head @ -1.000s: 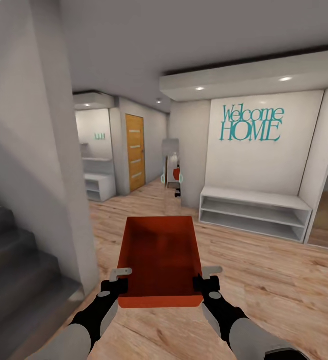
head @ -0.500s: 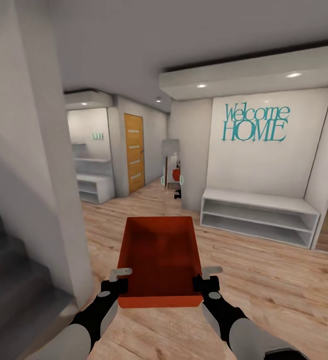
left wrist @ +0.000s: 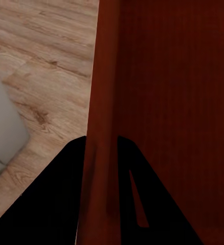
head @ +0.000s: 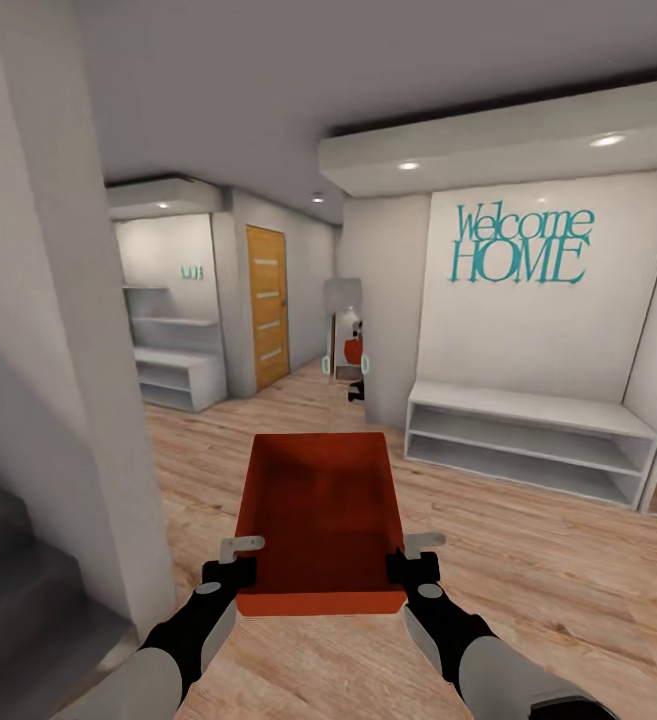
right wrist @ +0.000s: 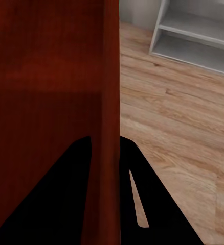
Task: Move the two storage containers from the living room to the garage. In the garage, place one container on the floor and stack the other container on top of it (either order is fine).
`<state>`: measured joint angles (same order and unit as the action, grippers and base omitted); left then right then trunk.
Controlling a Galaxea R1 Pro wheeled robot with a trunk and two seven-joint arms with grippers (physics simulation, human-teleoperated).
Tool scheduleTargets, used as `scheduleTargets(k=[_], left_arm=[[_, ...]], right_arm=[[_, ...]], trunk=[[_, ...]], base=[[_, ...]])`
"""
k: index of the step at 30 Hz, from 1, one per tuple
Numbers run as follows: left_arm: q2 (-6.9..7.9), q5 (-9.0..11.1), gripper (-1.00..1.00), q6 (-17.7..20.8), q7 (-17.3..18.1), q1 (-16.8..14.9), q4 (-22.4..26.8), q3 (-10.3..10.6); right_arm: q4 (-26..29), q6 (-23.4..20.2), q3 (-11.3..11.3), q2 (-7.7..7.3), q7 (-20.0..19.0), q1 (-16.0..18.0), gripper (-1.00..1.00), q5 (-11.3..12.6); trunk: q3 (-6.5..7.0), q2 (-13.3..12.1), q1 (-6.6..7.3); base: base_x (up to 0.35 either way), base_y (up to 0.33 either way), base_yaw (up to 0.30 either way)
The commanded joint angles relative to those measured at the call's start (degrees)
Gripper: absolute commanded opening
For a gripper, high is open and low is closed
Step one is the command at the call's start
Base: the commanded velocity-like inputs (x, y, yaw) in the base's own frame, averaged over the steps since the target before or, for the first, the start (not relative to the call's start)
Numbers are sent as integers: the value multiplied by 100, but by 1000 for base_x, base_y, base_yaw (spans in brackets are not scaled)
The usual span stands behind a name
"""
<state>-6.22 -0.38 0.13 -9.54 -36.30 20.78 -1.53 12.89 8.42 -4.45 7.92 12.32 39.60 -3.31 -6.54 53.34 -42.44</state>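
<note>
At far left a grey staircase (head: 28, 580) climbs beside a plain white pillar (head: 58, 350); past it a white shelf unit (head: 173, 372) stands against the far wall, with small teal lettering (head: 191, 272) above it too blurred to read; next comes a slatted wooden door (head: 266, 305) at the end of the corridor. Nearer, the left gripper (head: 236, 560) has its fingers clamped on the left wall of the storage container (head: 318, 510); the left wrist view shows that thin wall (left wrist: 103, 132) pinched between two dark fingers (left wrist: 56, 204). The orange-red bin is held level between the arms, clear of the light wood-plank floor (head: 528, 580), and it looks empty. The right gripper (head: 408, 558) grips the opposite wall in the same way; the right wrist view shows the wall (right wrist: 111, 102) running between its fingers (right wrist: 158, 204). Further right a low white open shelf (head: 528, 440) sits under a white wall bearing teal script that reads "Welcome HOME" (head: 521, 244).

As to progress, I judge this an early-to-middle stage: one container is lifted and in transit through a hallway; no concrete floor or car is in sight, so the garage is not yet reached. Setting this bin down, fetching the second and stacking it all appear to remain.
</note>
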Motion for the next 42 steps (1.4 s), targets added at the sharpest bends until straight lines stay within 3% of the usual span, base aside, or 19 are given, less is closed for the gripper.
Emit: scheduleTargets(k=[1, 42], left_arm=[[259, 3, -100, 5, -39, 0, -12, -8], [262, 3, -100, 5, -39, 0, -12, -6]], right_arm=[[30, 11, 102, -9, 53, 8, -100, -91], [30, -2, 102, -18, 51, 12, -100, -91]], trunk=[[-9, 6, -4], [-9, 6, -4]], base=[[323, 0, 0], [323, 0, 0]])
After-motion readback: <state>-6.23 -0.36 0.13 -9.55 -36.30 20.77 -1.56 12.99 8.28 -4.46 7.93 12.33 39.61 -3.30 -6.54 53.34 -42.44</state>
